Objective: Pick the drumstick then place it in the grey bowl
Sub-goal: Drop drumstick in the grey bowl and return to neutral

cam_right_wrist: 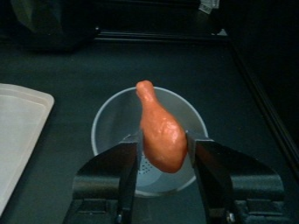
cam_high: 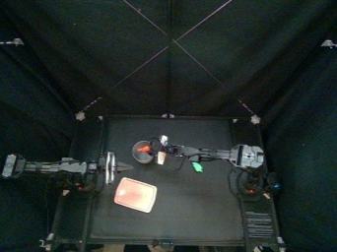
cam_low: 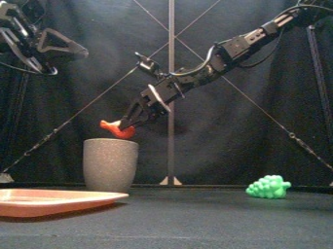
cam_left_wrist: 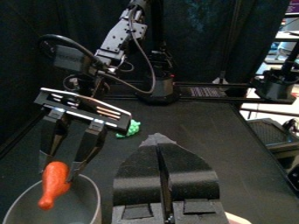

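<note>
The orange-red drumstick [cam_low: 117,127] hangs just over the mouth of the tall grey speckled cup [cam_low: 111,165], held at its thick end, thin end pointing sideways. My right gripper [cam_low: 138,115] reaches in from the right and is shut on the drumstick. In the right wrist view the drumstick [cam_right_wrist: 162,131] sits between the jaws above the cup's rim [cam_right_wrist: 111,114]. From above, the cup [cam_high: 136,146] stands at the table's middle left with the drumstick [cam_high: 144,151] over it. My left gripper [cam_left_wrist: 163,179] rests shut at the left, apart from the cup.
A flat pink tray [cam_high: 136,194] lies in front of the cup, toward the table's front. A green toy bunch of grapes [cam_low: 268,186] sits on the table right of the cup, under the right arm [cam_high: 211,154].
</note>
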You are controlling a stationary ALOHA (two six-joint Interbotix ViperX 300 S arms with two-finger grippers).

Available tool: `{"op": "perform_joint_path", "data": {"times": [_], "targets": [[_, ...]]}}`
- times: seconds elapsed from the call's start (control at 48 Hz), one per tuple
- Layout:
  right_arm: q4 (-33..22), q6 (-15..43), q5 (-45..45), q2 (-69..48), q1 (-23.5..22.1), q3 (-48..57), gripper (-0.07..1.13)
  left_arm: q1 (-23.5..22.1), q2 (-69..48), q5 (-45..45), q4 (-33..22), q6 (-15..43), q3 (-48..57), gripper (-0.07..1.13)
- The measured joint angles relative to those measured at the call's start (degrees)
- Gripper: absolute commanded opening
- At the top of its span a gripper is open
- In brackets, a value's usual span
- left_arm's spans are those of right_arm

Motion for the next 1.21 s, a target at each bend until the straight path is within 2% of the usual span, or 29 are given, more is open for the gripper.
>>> {"op": "perform_joint_path", "data": {"times": [0.125,0.521,0.646,0.896,1.062,1.208], "targets": [[0.18,0.00,0.18,-0.09,0.44,0.18,0.85,0.00,0.00,0.00,0.00,0.00,0.00,0.02],[2.29,0.09,-1.67,-2.72,0.53,4.83,0.85,0.00,0.00,0.00,0.00,-0.18,0.09,0.02],[3.60,0.00,-5.36,-7.03,0.53,9.40,0.85,0.09,0.00,0.00,0.00,-0.18,0.44,0.02],[4.31,0.09,-21.01,-17.58,0.88,24.61,0.85,0.18,0.00,-0.26,0.00,-0.18,0.53,0.02],[5.71,0.35,-28.12,-21.01,2.99,31.64,0.85,0.35,0.00,-0.35,0.00,-0.18,0.62,0.02],[6.68,0.00,-29.97,-22.59,5.80,35.16,0.85,0.44,0.00,-0.35,0.00,-0.18,0.62,0.02]]}}
